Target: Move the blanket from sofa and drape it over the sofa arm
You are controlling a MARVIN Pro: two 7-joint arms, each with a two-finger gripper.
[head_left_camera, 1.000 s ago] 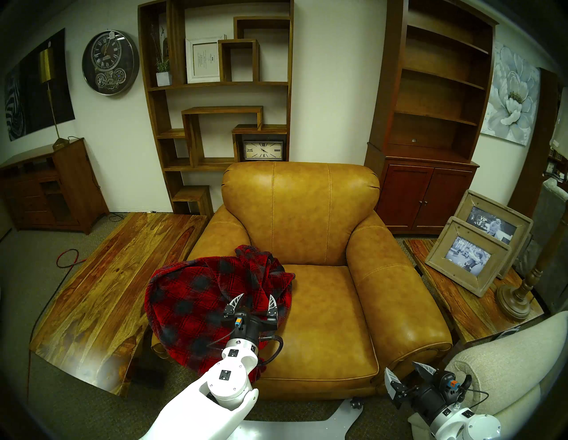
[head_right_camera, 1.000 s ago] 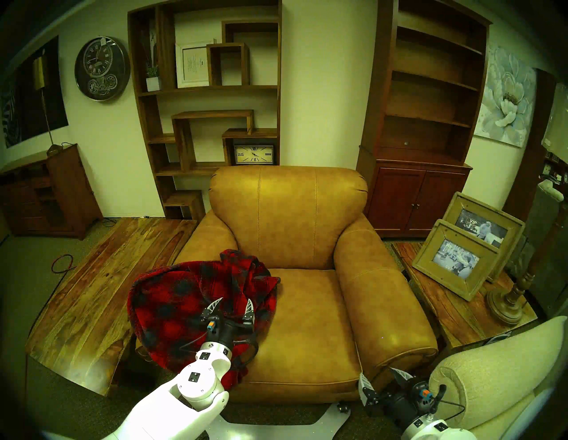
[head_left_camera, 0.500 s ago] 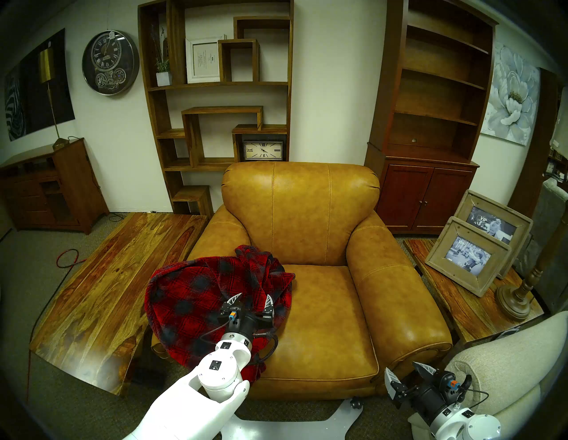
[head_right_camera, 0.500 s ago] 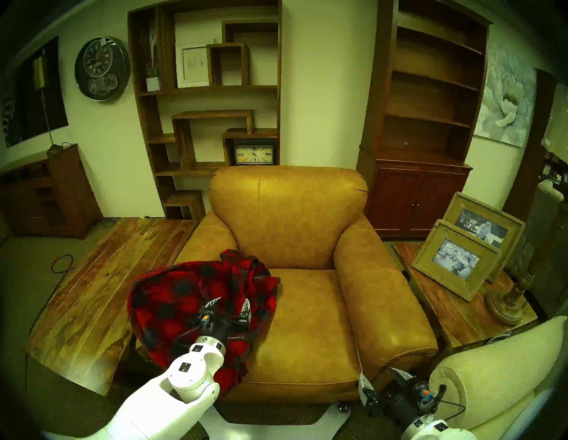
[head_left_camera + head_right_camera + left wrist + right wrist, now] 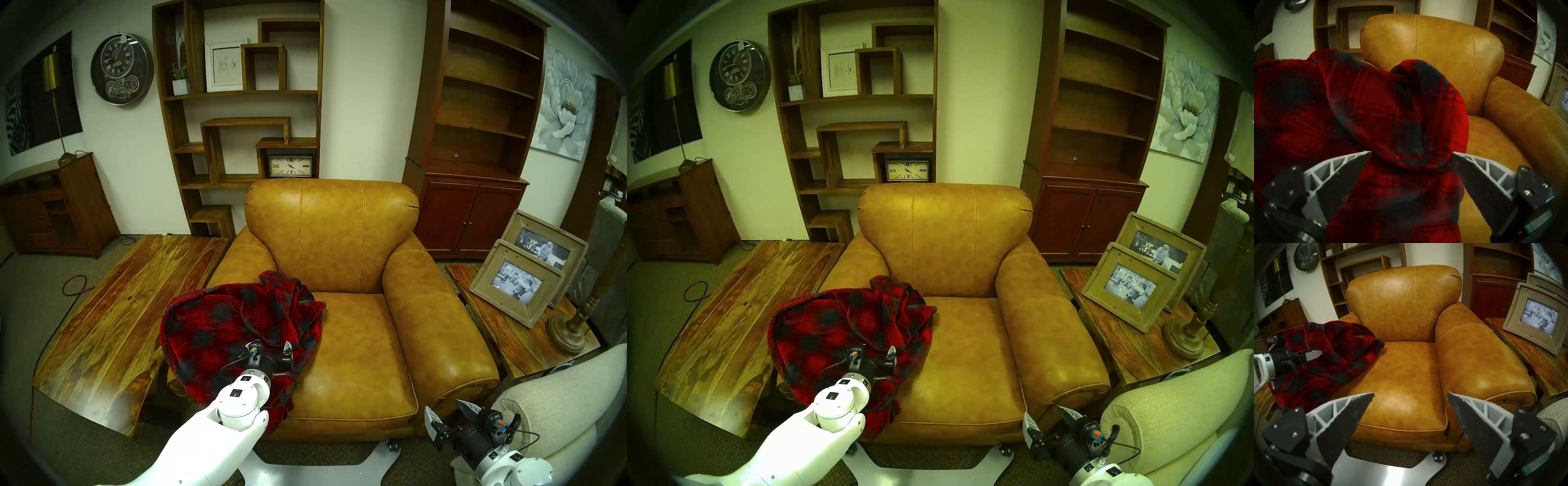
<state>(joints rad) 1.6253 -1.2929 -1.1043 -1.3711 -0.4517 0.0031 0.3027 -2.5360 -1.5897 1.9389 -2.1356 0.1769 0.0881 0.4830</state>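
The red plaid fleece blanket (image 5: 237, 325) lies bunched over the leather armchair's (image 5: 339, 237) left armrest (image 5: 244, 258), spilling onto the seat's left edge. The left gripper (image 5: 1412, 162), fingers spread wide, faces a hanging fold. Best to close deep on that fold, then lift and spread leftward. The right gripper (image 5: 1410, 405) hangs spread, empty, near the chair's front.

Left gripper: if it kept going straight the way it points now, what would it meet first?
The blanket: a bunched fold sits ahead of the open left gripper fingers, not yet touching. The sofa arm lies beneath, hidden.
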